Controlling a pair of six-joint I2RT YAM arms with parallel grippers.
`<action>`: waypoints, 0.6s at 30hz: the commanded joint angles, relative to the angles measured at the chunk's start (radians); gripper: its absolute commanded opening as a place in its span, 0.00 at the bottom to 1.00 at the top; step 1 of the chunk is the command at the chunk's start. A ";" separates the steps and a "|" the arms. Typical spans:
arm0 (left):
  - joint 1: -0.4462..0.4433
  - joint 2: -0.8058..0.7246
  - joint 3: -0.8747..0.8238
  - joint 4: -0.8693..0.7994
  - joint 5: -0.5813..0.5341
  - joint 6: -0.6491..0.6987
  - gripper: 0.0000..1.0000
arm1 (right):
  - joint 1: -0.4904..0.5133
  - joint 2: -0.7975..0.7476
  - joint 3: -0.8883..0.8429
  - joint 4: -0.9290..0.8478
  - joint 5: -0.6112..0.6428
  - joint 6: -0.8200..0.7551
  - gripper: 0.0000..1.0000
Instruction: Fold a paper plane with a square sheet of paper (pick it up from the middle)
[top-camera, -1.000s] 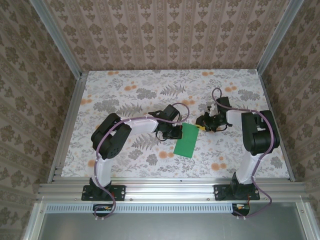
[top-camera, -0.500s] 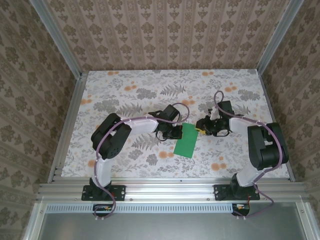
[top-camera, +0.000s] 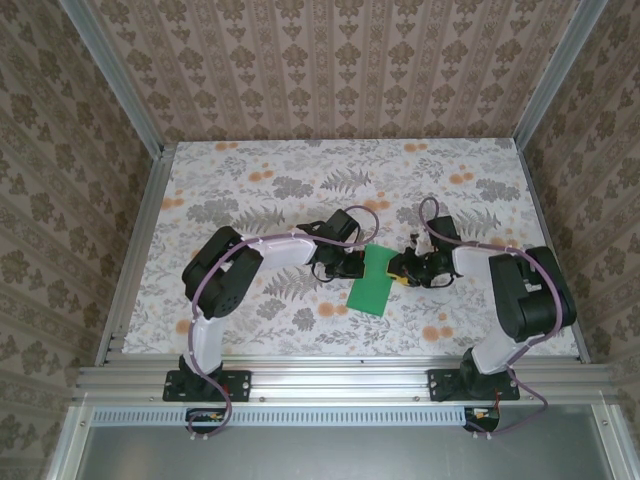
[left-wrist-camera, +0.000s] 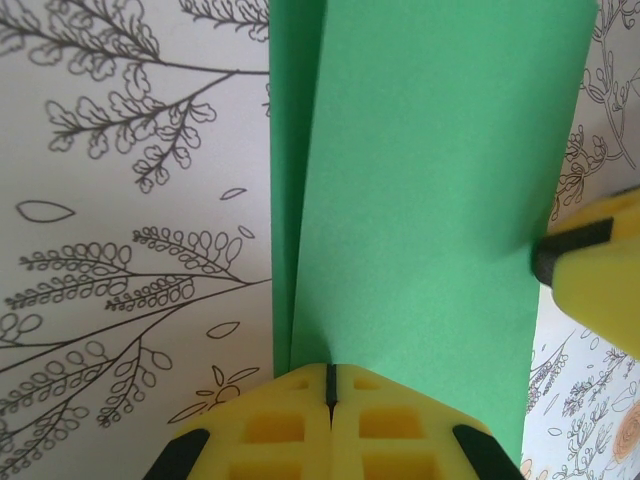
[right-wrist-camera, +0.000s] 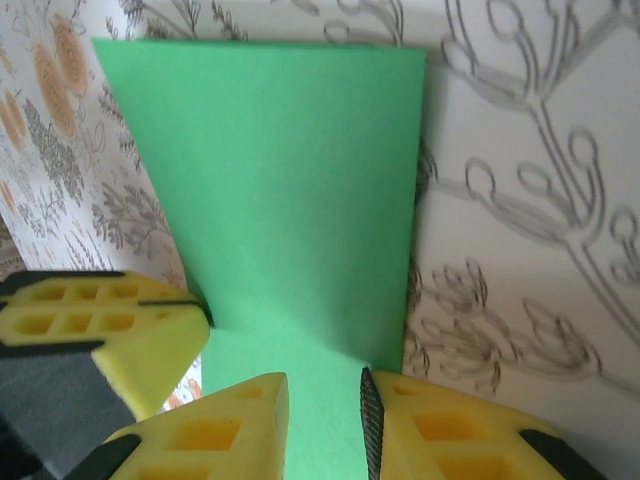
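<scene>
Floral tabletop (top-camera: 300, 190) — smooth green paper (top-camera: 373, 283) (folded oblong)

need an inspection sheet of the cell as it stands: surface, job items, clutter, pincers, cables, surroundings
surface: floral tabletop, flat, no spills seen
job's things: green paper sheet, folded double, between the two arms
clutter: nothing seen
grippers: left pincer shut on the sheet's edge; right pincer jaws open, over the sheet just inside another edge
cables: purple cable runs along each arm, off the paper
surroundings: patterned walls, aluminium frame
</scene>
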 joint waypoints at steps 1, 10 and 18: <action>-0.016 0.019 -0.015 -0.104 -0.029 0.021 0.00 | 0.011 -0.107 -0.040 -0.016 0.006 0.035 0.28; -0.016 0.025 -0.011 -0.098 -0.024 0.019 0.00 | 0.110 -0.158 -0.158 0.121 -0.018 0.138 0.29; -0.019 0.019 -0.020 -0.096 -0.027 0.018 0.00 | 0.154 -0.104 -0.179 0.093 0.052 0.128 0.28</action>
